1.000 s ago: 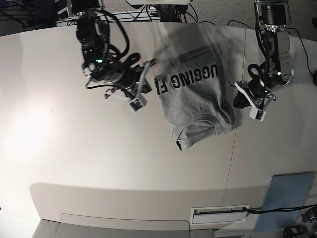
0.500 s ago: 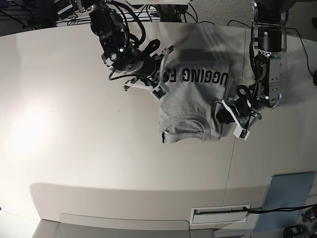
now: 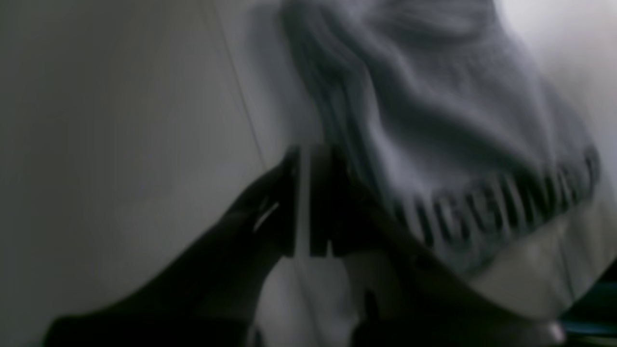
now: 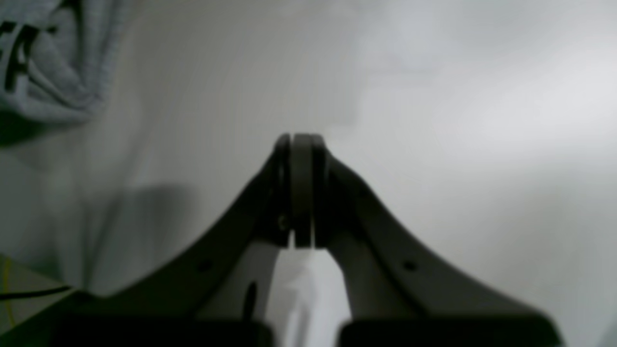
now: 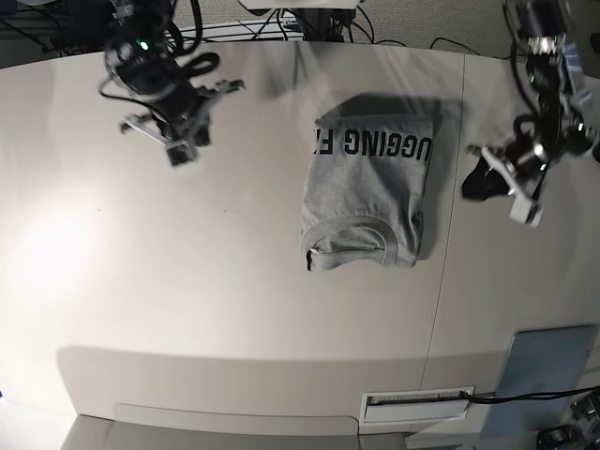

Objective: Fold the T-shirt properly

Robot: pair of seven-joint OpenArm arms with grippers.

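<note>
The heather-grey T-shirt (image 5: 366,192) lies folded on the white table (image 5: 187,281), with the black lettering at its far edge and the ribbed collar at the near edge. My left gripper (image 5: 475,181) is shut and empty, just right of the shirt. In the left wrist view its dark fingers (image 3: 294,212) are closed beside the blurred shirt (image 3: 434,120). My right gripper (image 5: 223,87) is shut and empty, well left of the shirt over bare table. In the right wrist view its fingers (image 4: 301,188) are pressed together, with a bit of the shirt (image 4: 43,72) at top left.
A flat grey-blue pad (image 5: 544,370) lies at the near right corner. A table seam (image 5: 445,262) runs front to back just right of the shirt. A white slotted plate (image 5: 417,403) sits at the front edge. Cables (image 5: 319,23) hang behind the table.
Both grippers have drawn away from the shirt, the right one far to the left and back, the left one to the right. The shirt has settled flat in its fold.
</note>
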